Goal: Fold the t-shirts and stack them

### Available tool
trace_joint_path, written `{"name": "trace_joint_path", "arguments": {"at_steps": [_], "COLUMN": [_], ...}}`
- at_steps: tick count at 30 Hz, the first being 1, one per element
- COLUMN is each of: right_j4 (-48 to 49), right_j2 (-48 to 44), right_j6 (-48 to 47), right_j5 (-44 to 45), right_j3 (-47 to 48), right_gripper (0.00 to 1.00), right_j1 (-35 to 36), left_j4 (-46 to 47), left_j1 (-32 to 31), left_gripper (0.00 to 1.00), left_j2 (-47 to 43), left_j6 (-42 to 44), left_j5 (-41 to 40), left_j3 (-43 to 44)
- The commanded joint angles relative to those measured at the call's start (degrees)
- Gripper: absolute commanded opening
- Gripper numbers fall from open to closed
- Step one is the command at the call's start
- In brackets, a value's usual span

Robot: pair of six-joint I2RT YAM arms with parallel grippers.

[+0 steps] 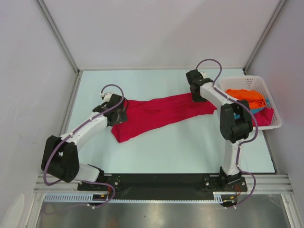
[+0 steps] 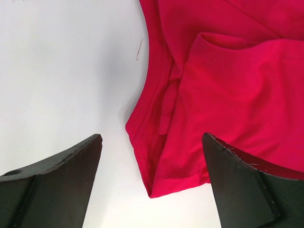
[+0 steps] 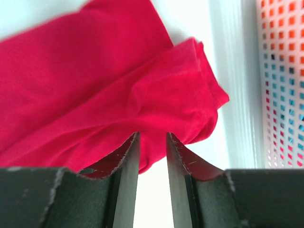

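Well — crimson t-shirt (image 1: 161, 111) lengthwise left-to-right, left pincer (image 2: 152, 137) wide open, right pincer (image 3: 152, 134) grip unclear.

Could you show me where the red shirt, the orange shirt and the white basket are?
red t-shirt (image 1: 161, 111): overhead view, middle of the spread cloth.
orange t-shirt (image 1: 247, 96): overhead view, top of the bundle in the basket.
white basket (image 1: 247, 81): overhead view, its far wall.
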Motion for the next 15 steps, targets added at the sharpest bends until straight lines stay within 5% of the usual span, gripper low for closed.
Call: {"name": "trace_joint_path", "arguments": {"at_steps": [1, 15], "right_j4": [1.29, 1.47], "right_j2": [-1.38, 4.15], "right_j6": [0.87, 0.61], "right_j5": [0.97, 0.62], "right_j3": [-1.37, 0.74], "right_gripper": [0.34, 0.33], "right_j1": [0.0, -0.17], "left_j4": [0.72, 0.81], "left_j1": [-0.28, -0.28], "left_gripper": [0.92, 0.92], "left_j2": [-2.07, -2.07], "left_j6": [-0.44, 0.18], "left_j5": [0.42, 0.25], "left_j3": [-0.03, 0.23]}}
